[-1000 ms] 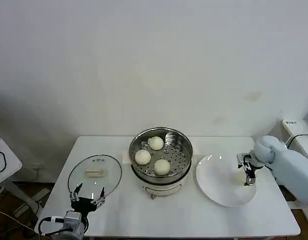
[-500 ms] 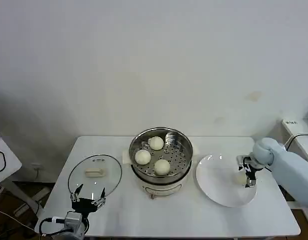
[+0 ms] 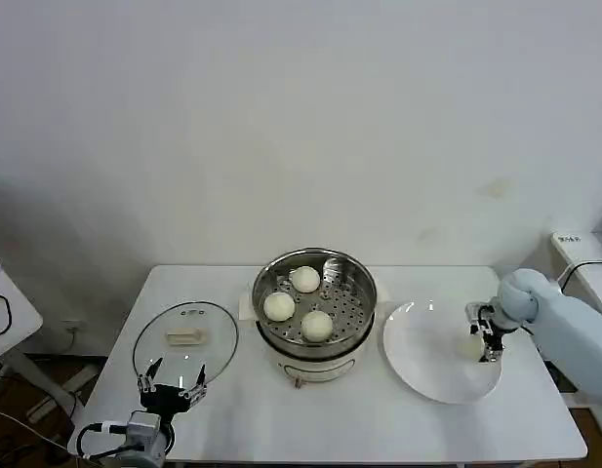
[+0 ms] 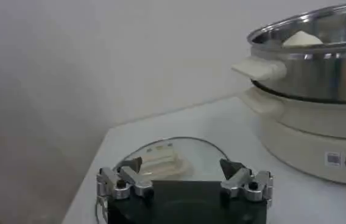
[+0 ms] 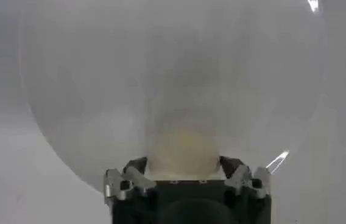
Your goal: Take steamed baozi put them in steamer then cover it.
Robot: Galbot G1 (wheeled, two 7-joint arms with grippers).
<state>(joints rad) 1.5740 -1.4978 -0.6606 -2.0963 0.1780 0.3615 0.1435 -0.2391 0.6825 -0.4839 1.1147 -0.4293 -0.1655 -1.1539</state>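
Observation:
One baozi [image 3: 469, 347] lies on the white plate [image 3: 427, 366] at the right. My right gripper [image 3: 482, 343] is down on it, its fingers closing from both sides; in the right wrist view the baozi [image 5: 182, 152] fills the gap of that gripper [image 5: 183, 168]. Three baozi [image 3: 304, 279] [image 3: 279, 305] [image 3: 317, 325] sit on the perforated tray of the steel steamer [image 3: 365, 285] at mid-table. The glass cover [image 3: 159, 343] lies flat to the left. My left gripper [image 3: 171, 387] [image 4: 181, 165] waits open at the table's front left, just short of the cover [image 4: 161, 159].
The steamer [image 4: 319, 73] stands on a white base with a side handle [image 4: 259, 68]. The white table's front edge [image 3: 330, 456] is near the left gripper. A white side table [image 3: 583, 249] stands at the far right, behind the right arm.
The right gripper has shifted very slightly right around the baozi, which stays on the plate. The left arm, cover and steamer have not moved.

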